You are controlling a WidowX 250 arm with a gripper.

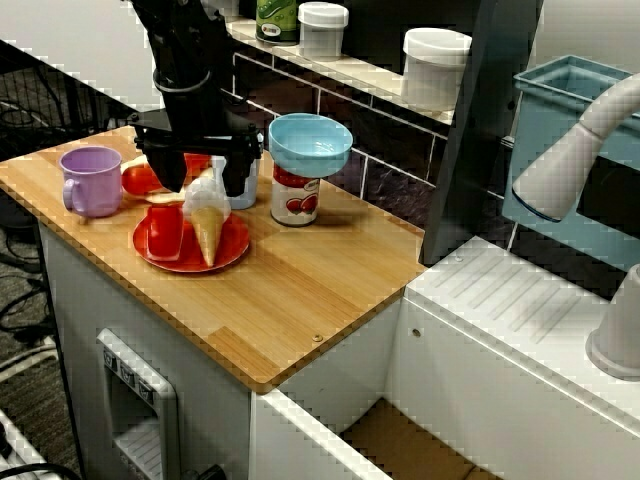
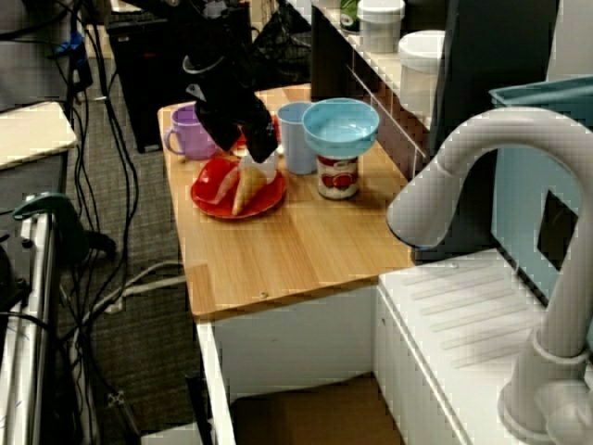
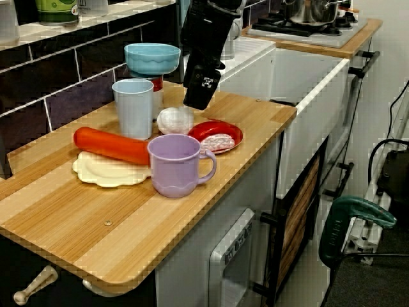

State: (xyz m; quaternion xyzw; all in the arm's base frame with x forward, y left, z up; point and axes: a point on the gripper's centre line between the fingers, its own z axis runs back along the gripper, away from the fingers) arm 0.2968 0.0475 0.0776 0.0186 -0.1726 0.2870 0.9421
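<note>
Seen from the counter's front, my black gripper (image 1: 204,183) hangs low over a red plate (image 1: 232,255), open. Its two fingers stand either side of the white scoop of a toy ice cream cone (image 1: 208,228). The cone lies on the plate with its tip toward the counter's front edge. Beside it on the plate lies a red piece (image 1: 165,232). From the sink side, the gripper (image 2: 252,153) covers the top of the cone (image 2: 245,191). From the counter's far end, the scoop (image 3: 174,119) shows just left of the gripper (image 3: 199,101). I cannot tell whether the fingers touch the scoop.
A purple mug (image 1: 90,180) stands at the counter's left end beside a red sausage (image 3: 112,145) on a cream plate (image 3: 105,173). Behind the red plate stand a light blue cup (image 3: 133,107) and a tomato can (image 1: 295,197) topped by a blue bowl (image 1: 310,143). A white sink (image 1: 520,330) lies to the right.
</note>
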